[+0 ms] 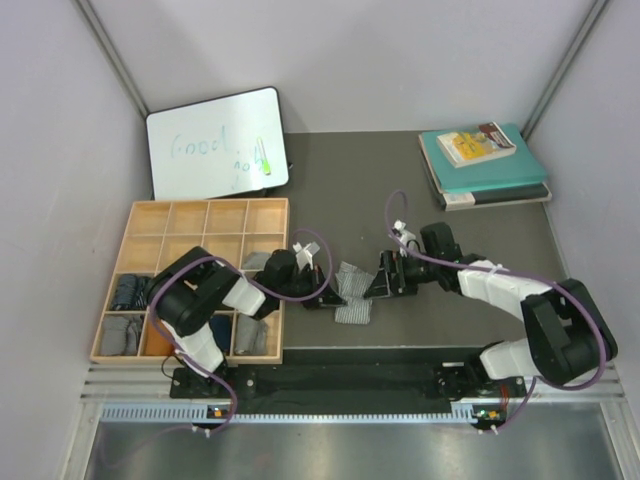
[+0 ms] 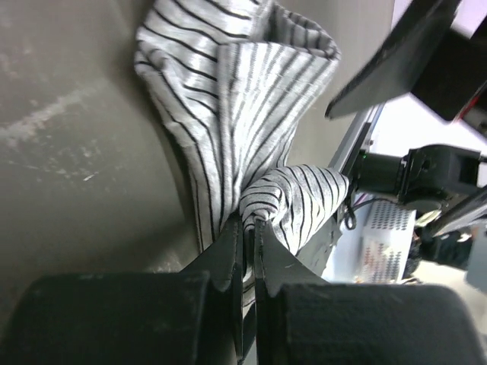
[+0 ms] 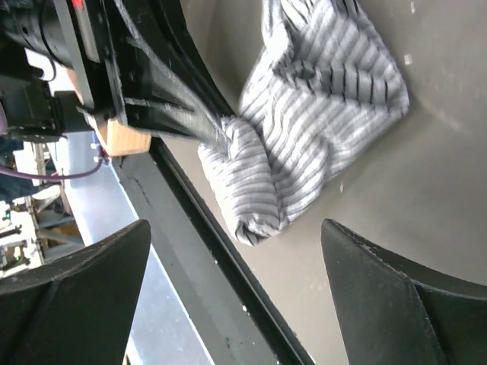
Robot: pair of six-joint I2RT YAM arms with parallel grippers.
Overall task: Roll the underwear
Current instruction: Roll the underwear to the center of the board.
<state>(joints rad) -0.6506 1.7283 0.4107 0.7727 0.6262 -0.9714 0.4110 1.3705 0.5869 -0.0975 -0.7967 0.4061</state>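
**A:** Any sign of the striped underwear [image 1: 353,295]?

**B:** Yep, lying crumpled on the worktop [image 1: 340,180], toward 6 o'clock from centre, one end bunched into a loose roll.

**A:** And each pincer?

**B:** Left pincer [image 2: 249,228]: squeezed together, clamped on a fold at the cloth's 9 o'clock edge. Right pincer [image 3: 234,228]: spread wide apart at 3 o'clock, gripping nothing, just beside the cloth.
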